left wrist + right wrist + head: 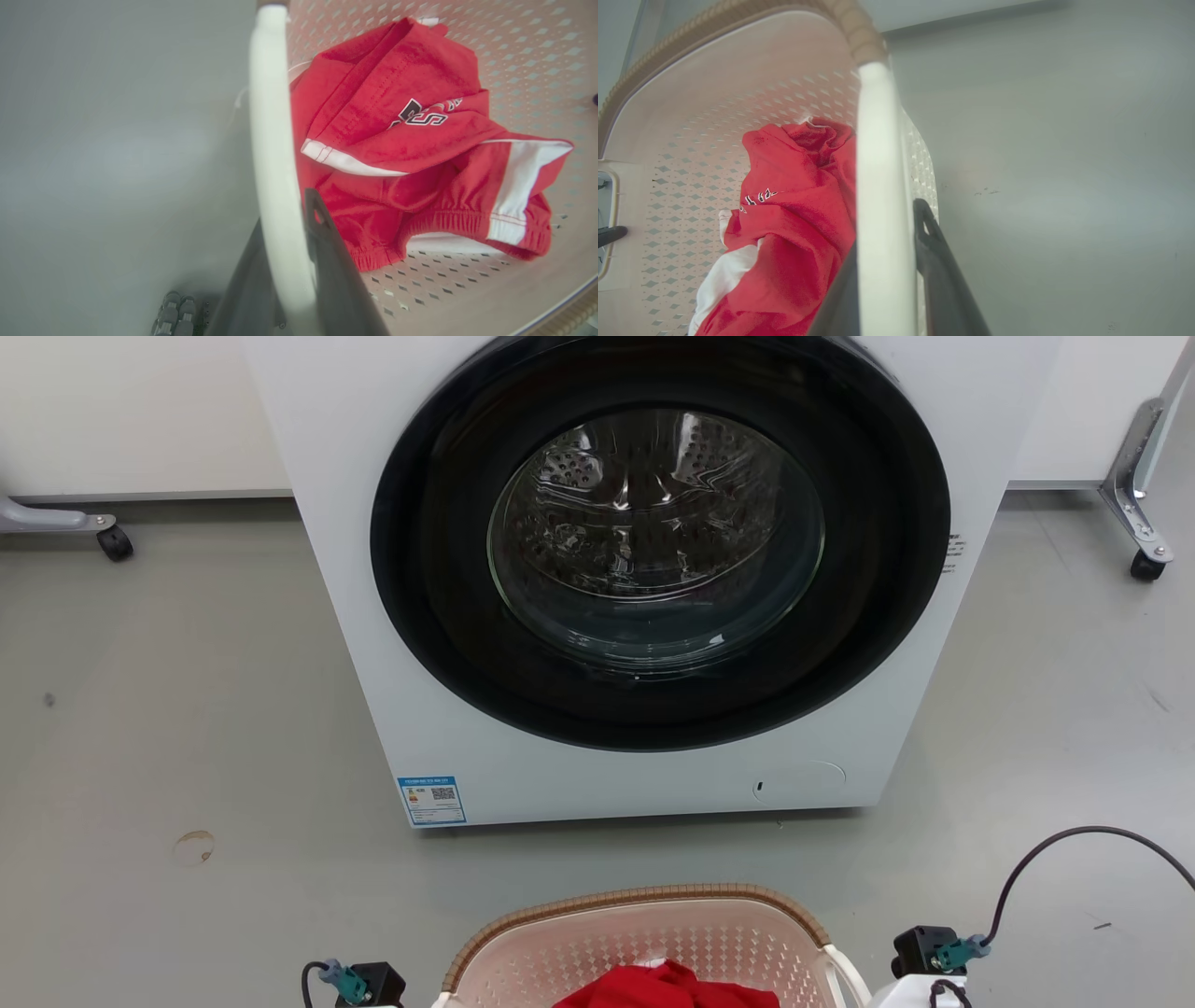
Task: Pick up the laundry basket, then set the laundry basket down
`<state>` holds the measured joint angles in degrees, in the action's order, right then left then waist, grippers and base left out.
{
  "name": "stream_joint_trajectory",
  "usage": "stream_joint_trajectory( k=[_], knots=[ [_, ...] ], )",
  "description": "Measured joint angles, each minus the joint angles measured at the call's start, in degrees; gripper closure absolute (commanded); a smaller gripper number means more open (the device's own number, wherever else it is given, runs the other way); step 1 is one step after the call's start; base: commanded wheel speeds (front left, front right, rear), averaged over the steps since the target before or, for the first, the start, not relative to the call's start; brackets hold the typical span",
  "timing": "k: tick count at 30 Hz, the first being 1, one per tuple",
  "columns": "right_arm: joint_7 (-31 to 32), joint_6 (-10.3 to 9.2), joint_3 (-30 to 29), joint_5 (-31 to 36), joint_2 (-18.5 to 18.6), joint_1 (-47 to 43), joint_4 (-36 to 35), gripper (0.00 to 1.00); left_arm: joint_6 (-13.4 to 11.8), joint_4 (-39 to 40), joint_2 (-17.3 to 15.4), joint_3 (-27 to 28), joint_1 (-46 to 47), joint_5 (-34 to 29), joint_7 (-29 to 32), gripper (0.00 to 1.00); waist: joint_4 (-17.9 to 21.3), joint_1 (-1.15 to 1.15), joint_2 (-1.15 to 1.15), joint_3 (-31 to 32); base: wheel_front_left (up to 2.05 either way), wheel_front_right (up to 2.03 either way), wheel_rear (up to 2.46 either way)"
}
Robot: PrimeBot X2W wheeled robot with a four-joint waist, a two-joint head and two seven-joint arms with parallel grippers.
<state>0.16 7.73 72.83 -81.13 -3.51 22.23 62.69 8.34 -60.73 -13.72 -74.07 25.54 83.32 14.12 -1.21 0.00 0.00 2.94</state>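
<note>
Pink-cream and perforated under a brown woven-look rim: identifying the laundry basket (644, 898) thus, and locating it low in the head view, just in front of the washing machine (373, 644), on or just above the grey floor (140, 728); not telling which from these views.

Holding with the left gripper (289, 219) closed across the left handle (271, 116), one dark finger lying on each side of the white loop. Holding likewise with the right gripper (887, 224), apparently clamped on the right handle (878, 154). Carrying a red garment (397, 140) loose on the basket bottom.

Hazards, judging from the present grip:
- Risking slip along the smooth round loops, gripping on narrow finger faces only.
- Risking tilt when raising one arm ahead of the other, and sliding the garment toward the low side as a result.
- Risking flex at a handle when pulling the arms apart or pushing them together.
- Risking a snag on the black cable (1074, 835) looping near the right arm.

Clearances:
- Facing the machine front close ahead, allowing little forward travel before touching rim to panel.
- Offering open floor to left and right, with the nearest caster leg (1144, 555) standing well apart.
- Favouring a straight vertical lift and a level lowering onto bare floor short of the machine.
</note>
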Motion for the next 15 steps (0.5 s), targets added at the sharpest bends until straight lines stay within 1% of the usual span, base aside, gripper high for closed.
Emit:
stream_joint_trajectory(
  k=[15],
  knots=[
    [0.58,0.23,0.69,-0.67,-0.29,-0.07,0.0,1.0,0.03,-1.22,-0.15,0.11,0.1,0.94,1.57,1.0,0.24,0.0,0.0,-0.72,0.0,0.0,0.0]
  ],
)
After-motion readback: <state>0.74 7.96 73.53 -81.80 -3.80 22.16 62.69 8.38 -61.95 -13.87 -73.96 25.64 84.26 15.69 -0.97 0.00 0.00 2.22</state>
